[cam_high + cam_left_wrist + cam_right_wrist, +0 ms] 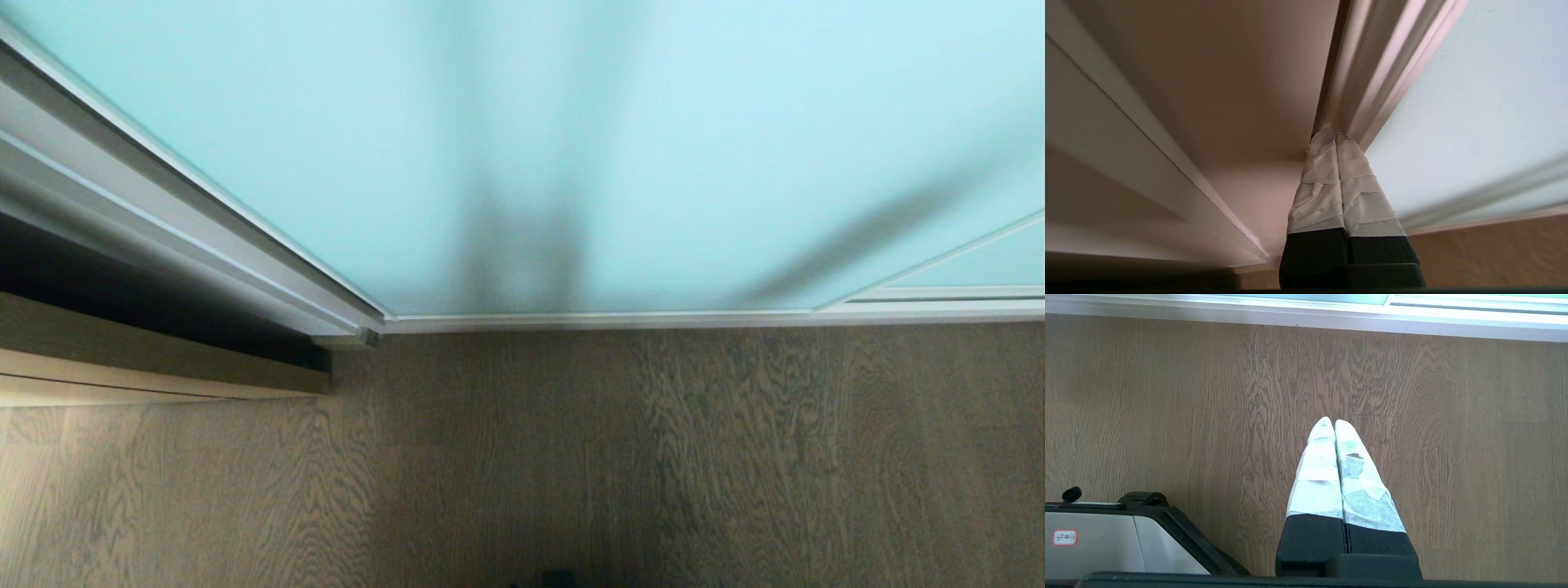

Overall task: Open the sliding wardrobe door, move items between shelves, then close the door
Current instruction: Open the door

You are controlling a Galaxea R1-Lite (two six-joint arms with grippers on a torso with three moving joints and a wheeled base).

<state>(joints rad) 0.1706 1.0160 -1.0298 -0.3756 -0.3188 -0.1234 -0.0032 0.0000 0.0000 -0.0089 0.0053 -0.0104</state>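
Pressing its clenched, paper-wrapped left gripper (pixel 1335 134) into the frame edge of the frosted blue-green glass sliding wardrobe door (pixel 571 147), at ten o'clock overhead, presumably for pushing leverage, while the clenched right gripper (pixel 1334 422) is idling above the wood-grain floor (pixel 1167 416).

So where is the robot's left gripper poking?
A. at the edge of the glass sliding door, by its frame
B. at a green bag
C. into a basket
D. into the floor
A: in the left wrist view the shut left gripper has its tips at the frame edge of the frosted sliding wardrobe door, with no basket or bag in sight.
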